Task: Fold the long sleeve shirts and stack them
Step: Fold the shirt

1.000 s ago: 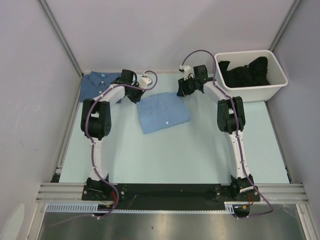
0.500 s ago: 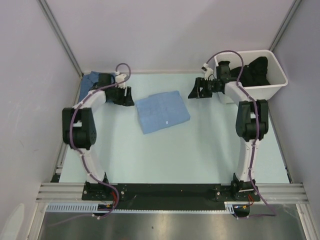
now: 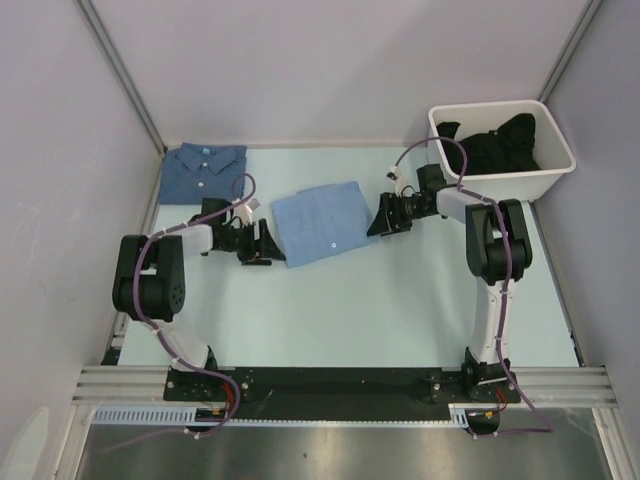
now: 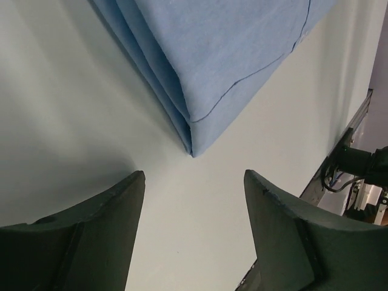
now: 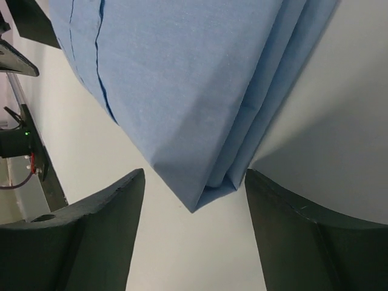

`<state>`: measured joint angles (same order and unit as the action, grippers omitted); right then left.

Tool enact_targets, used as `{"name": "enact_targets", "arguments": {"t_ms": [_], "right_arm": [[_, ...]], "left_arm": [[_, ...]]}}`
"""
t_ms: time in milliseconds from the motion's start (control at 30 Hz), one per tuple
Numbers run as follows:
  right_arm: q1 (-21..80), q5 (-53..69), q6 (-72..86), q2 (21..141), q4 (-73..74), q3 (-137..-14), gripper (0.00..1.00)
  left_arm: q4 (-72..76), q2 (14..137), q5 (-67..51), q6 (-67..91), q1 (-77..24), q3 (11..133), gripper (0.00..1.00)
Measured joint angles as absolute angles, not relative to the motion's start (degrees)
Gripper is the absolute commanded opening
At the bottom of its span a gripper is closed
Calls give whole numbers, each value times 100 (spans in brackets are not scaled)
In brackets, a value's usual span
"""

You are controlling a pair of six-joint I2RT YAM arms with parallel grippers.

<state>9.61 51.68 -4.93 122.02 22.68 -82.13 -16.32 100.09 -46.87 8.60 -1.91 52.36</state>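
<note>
Sky-blue shirt (image 3: 325,222) — flat, layered rectangle at table (image 3: 400,290) centre. Denim shirt (image 3: 203,172), seemingly folded, far-left corner. Left gripper (image 4: 194,182), right gripper (image 5: 195,180) — spread wide, empty.

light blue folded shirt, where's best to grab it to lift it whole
The light blue shirt lies flat in stacked layers: pinch all layers at its left corner and right corner, coming in low from each side.

Sky-blue shirt (image 3: 325,222), denim-blue shirt (image 3: 203,172), white bin (image 3: 500,184), black clothes (image 3: 495,143)
</note>
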Motion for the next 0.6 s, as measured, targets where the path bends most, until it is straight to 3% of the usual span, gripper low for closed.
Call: {"name": "enact_targets", "arguments": {"t_ms": [100, 133, 200, 233, 267, 300, 500, 600], "right_arm": [[1033, 5179, -497, 12261, 2137, -8224, 49], [1057, 5172, -521, 12285, 2132, -8235, 35], [1103, 5166, -561, 12342, 2137, -8243, 21], [1118, 5151, -563, 12357, 2163, -8237, 7], [1131, 5135, -567, 12366, 2193, -8232, 2], [1144, 5133, -569, 12366, 2211, -8221, 0], [1212, 5140, -460, 12291, 2324, -7894, 0], [1288, 5144, -362, 12097, 2617, -7671, 0]], "left_arm": [[-1426, 10217, -4762, 982, -255, 5245, 70], [-1382, 10280, -4827, 1017, -279, 5269, 69], [-1262, 10425, -4934, 1098, -368, 5347, 61], [-1221, 10479, -4969, 1116, -405, 5380, 58], [-1166, 10549, -5002, 1135, -451, 5415, 54], [-1120, 10628, -5028, 1146, -499, 5443, 44], [-1258, 10888, -5113, 1000, -578, 5485, 7], [-1592, 10871, -5087, 775, -578, 5461, 0]]}}
